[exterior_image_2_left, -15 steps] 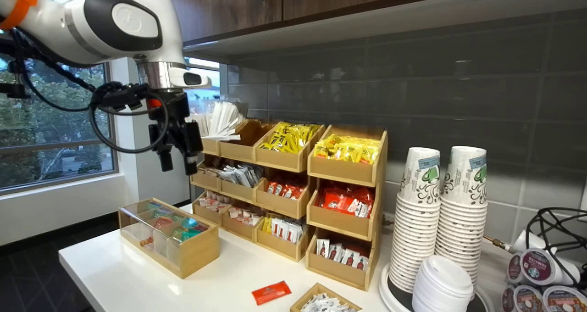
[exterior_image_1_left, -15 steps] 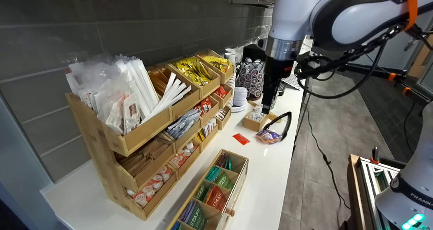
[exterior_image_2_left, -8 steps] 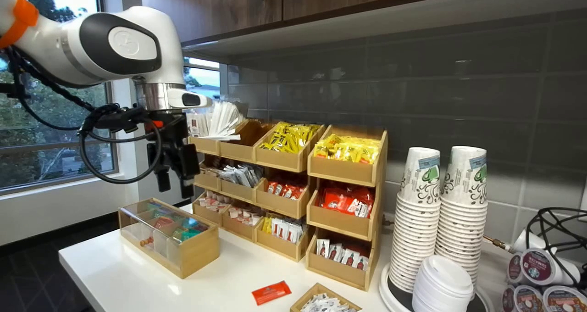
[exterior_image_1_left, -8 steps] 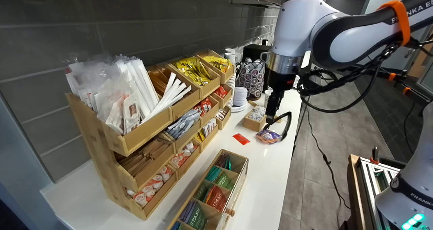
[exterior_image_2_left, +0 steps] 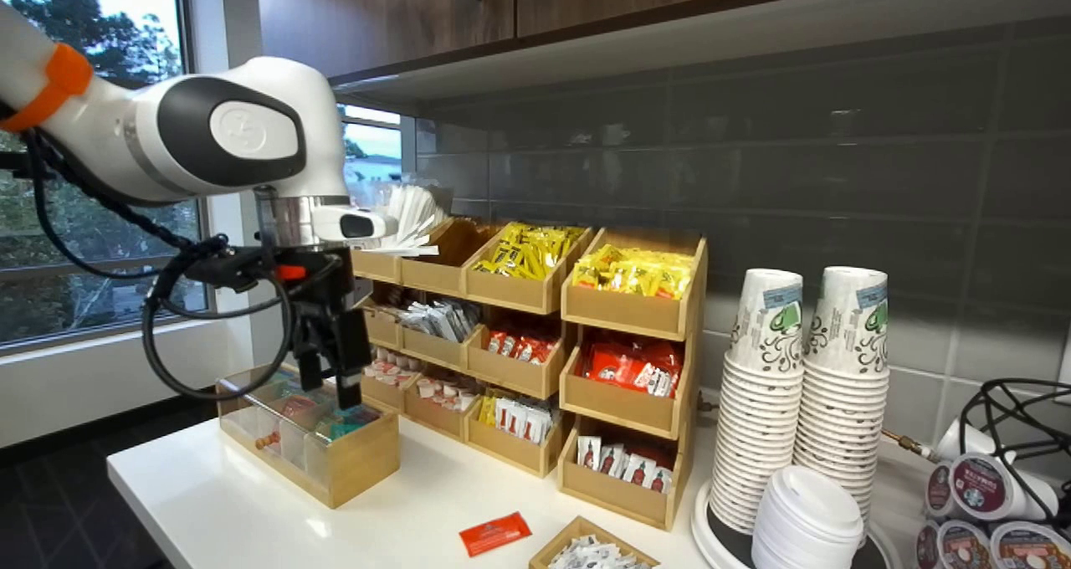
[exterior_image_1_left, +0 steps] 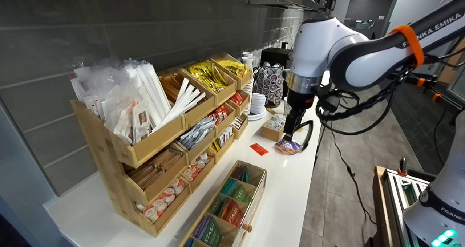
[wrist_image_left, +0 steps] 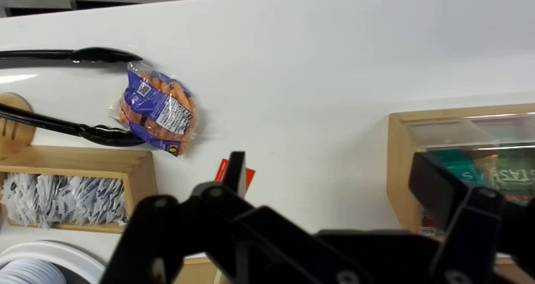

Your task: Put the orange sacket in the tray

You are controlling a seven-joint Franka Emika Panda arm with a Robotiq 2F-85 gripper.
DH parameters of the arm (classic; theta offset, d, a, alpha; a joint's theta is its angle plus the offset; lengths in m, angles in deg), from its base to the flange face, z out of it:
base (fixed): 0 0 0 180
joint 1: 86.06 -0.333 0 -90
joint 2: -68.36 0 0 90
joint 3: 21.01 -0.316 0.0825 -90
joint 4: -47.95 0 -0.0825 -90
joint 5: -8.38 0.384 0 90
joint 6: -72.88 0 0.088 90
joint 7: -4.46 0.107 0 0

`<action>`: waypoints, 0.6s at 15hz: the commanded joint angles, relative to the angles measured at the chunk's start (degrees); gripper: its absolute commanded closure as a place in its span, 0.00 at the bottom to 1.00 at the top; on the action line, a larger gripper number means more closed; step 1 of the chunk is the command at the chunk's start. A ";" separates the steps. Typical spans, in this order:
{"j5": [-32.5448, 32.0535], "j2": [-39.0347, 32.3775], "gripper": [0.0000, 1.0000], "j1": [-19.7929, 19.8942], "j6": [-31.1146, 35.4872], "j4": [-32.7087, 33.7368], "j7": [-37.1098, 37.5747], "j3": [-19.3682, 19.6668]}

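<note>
The orange sachet [exterior_image_2_left: 495,535] lies flat on the desk [exterior_image_2_left: 376,535], near the box of white packets [wrist_image_left: 142,175] and well apart from the tea box [exterior_image_2_left: 368,460]. In both exterior views we see that the hand [wrist_image_left: 329,175] has come lower over the last second, while the sachet has stayed where it was. Our hand is spread wide, with nothing between its fingertips. We take this as the approach, with the grasp not yet made. In the wrist view one finger [wrist_image_left: 236,167] hides part of the sachet, so we judge that we are off to one side and should shift across before dropping further. Something so thin may slip as we pinch it, so we would go down almost to the desk. Our guess for the tray is the bin of red packets [exterior_image_2_left: 617,407], but we cannot be sure.
</note>
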 commanded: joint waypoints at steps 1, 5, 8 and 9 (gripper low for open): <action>-9.77 -2.64 0.00 2.63 9.89 -4.80 4.47 0.05; -21.66 -5.82 0.00 6.44 13.99 -5.62 11.03 1.66; -20.65 -5.83 0.00 5.94 12.26 -5.02 9.35 3.27; -21.13 -6.36 0.00 6.46 12.26 -4.90 9.34 4.07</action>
